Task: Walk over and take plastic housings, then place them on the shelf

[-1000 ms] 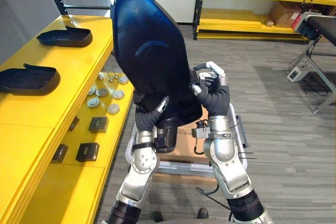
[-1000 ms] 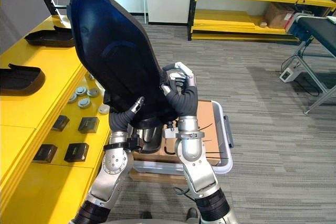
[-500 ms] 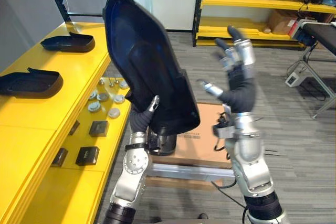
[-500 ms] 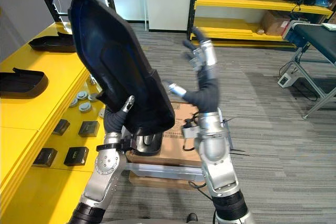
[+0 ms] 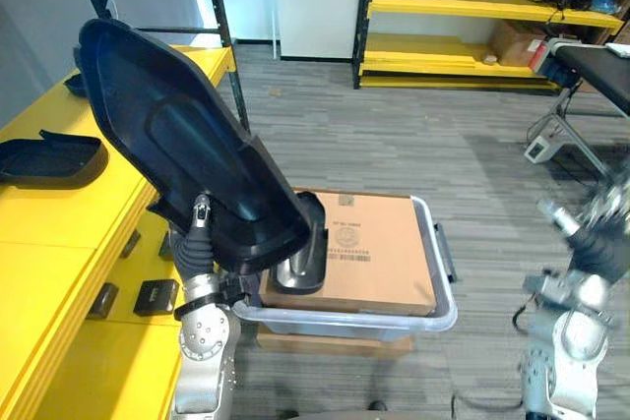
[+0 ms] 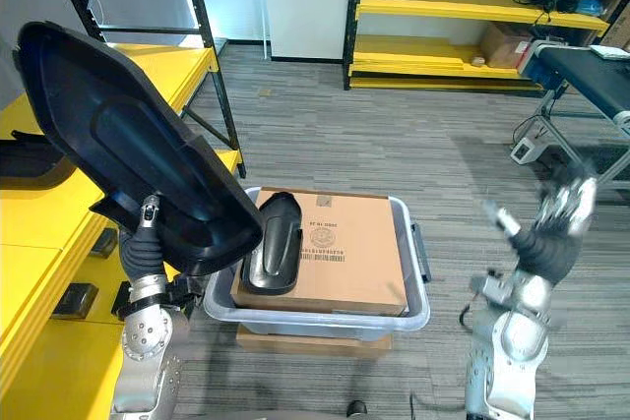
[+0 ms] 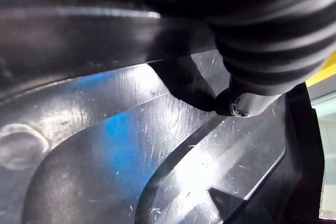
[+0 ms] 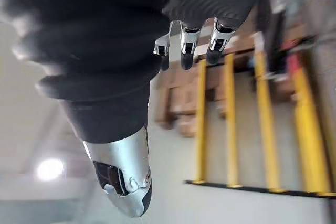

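Raised housing [image 5: 187, 164] and grey bin [image 5: 433, 317] crowd the yellow shelf [image 5: 49, 233] edge; floor [image 5: 394, 145] beyond lies open.

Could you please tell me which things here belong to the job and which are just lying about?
Job: held housing, left hand, housing in bin, shelved housing, yellow shelf.
Lying about: cardboard box, grey bin, small black blocks.

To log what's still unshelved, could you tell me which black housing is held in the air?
The large housing, gripped by the left hand; the small housing lies on the cardboard box, and the flat housing on the yellow shelf.
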You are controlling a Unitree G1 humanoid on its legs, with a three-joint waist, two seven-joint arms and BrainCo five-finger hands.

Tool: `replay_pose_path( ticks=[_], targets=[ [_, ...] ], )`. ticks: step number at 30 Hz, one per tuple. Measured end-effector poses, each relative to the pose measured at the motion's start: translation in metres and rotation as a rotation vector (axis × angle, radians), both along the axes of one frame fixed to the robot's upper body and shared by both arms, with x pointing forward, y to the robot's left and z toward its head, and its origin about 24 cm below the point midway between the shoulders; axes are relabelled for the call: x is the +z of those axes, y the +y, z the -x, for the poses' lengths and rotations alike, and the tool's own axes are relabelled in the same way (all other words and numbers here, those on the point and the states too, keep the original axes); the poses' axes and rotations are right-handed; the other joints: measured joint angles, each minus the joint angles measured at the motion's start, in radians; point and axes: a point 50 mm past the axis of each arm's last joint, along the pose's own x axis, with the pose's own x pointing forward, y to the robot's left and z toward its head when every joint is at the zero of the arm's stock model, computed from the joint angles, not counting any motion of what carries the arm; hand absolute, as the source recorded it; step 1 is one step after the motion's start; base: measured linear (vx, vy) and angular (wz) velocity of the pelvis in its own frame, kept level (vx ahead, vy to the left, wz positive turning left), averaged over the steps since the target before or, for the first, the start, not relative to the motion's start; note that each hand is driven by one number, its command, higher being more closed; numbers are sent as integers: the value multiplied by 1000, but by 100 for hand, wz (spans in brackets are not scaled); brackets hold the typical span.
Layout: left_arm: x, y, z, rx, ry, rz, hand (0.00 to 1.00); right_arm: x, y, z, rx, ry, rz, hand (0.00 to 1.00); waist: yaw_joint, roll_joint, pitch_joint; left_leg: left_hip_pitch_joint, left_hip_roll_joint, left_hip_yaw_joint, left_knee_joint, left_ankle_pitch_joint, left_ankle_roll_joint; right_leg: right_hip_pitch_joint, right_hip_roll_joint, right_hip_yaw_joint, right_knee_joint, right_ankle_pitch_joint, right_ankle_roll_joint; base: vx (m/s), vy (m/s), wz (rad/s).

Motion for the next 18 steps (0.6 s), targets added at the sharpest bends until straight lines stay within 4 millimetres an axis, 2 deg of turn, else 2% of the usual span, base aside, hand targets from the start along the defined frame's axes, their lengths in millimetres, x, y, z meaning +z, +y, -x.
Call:
replay_pose_path(
  ticks=[1,3,4,6,7,9,12,15,18],
  targets=[
    [3,1,3,0,-16,-4,100,-33,-5,11,-19,141,-78,0,-4,2,-1,-9,0,-6,0,0,0,-7,-1,-7,0,0,0,-1,-7,13],
    [5,5,9,8,-28,-15,100,-85,-4,35,-45,354,-223,0,-13,10,-2,-14,1,-15,0,1,1,-7,-1,-15,-1,-1,0,10,-14,12],
    [4,7,12,15,-24,-17,100,-105,-1,46,-53,441,-274,0,-14,15,-5,-14,1,-16,1,3,5,-6,0,-16,-1,-1,-1,26,-16,5],
    [1,8,16,22,-14,-10,100,-140,11,71,-59,605,-376,0,-16,26,-5,-6,1,-19,5,4,5,5,-1,-20,-3,-2,0,37,-12,5],
    [1,8,17,20,-11,-9,100,-148,16,78,-54,651,-399,0,-17,27,-4,-3,1,-23,5,4,5,11,-1,-22,-3,-4,1,21,-12,17],
    [0,6,17,-4,-10,-10,100,-175,39,99,5,803,-477,0,-16,26,-3,-3,0,-49,0,2,3,30,-5,-49,0,-14,3,-36,-22,31],
    [-3,4,21,-23,7,0,100,-194,65,113,94,937,-531,0,-9,22,0,2,-2,-84,0,-4,1,48,-13,-88,22,-39,9,-46,-20,44],
    [-5,3,23,-25,16,5,100,-202,80,116,165,1008,-523,0,11,15,5,0,-7,-141,0,-1,-2,63,-23,-145,48,-63,13,-5,-23,66],
    [-4,0,22,-33,10,14,100,-205,94,109,251,1049,-483,0,33,-3,25,-36,-33,-268,37,5,-8,98,-55,-286,84,-102,22,47,-22,139]
  ],
)
